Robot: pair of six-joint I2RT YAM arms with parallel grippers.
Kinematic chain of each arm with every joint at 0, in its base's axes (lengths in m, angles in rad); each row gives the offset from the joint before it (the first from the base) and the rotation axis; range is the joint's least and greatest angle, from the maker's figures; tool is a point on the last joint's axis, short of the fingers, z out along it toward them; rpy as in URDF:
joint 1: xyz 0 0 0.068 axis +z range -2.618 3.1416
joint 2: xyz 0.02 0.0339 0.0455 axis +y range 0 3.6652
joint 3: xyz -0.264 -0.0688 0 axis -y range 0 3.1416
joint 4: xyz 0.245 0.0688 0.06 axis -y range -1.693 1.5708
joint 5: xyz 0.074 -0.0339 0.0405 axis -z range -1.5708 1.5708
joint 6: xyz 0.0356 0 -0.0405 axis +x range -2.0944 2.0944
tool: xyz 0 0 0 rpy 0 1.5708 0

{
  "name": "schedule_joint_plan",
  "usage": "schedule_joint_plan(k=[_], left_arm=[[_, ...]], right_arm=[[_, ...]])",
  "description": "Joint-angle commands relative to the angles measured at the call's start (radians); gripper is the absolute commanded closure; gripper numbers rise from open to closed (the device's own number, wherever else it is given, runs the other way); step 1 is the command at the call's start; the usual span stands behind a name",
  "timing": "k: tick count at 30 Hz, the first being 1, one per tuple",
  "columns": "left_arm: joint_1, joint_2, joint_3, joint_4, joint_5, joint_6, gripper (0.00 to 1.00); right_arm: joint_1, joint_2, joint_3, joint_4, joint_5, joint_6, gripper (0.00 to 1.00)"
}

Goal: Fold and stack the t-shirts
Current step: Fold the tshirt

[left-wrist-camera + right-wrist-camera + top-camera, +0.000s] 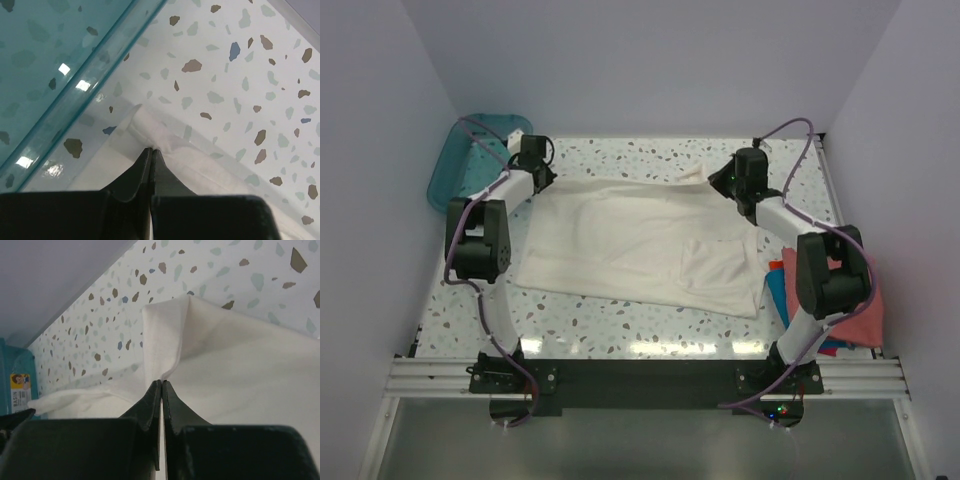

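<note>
Cream-white t-shirt [640,245] lies spread flat across the middle of the speckled table [620,325]. My left claw [151,150] is pinched together on its far left corner, just beside the teal tub [460,165]. My right claw [161,382] is clamped on the far right corner, lifting a small peak of cloth. The salmon-red t-shirt [865,320] and blue t-shirt [778,290] sit heaped by my right arm's base

My right arm [825,275] covers much of the salmon-red shirt [868,322] and blue shirt [777,288] at four o'clock; the teal tub [40,65] runs off my left wrist view at ten o'clock.
</note>
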Motion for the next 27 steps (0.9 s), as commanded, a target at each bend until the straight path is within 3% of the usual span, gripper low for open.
schedule_joint_plan(k=[1,10,20,27], left_arm=[[0.011,-0.107,-0.054,0.063,-0.003,-0.023,1.0],[0.016,-0.257,-0.234,0.073,0.003,-0.042,1.0],[0.035,-0.487,-0.512,0.083,0.01,-0.079,1.0],[0.04,-0.624,-0.705,0.078,0.053,-0.137,0.98]], right_arm=[[0.034,-0.141,-0.076,0.038,0.116,0.014,1.0],[0.123,-0.429,-0.301,-0.063,0.292,0.071,1.0],[0.317,-0.693,-0.536,-0.188,0.409,0.192,1.0],[0.347,-0.776,-0.663,-0.21,0.374,0.179,1.0]])
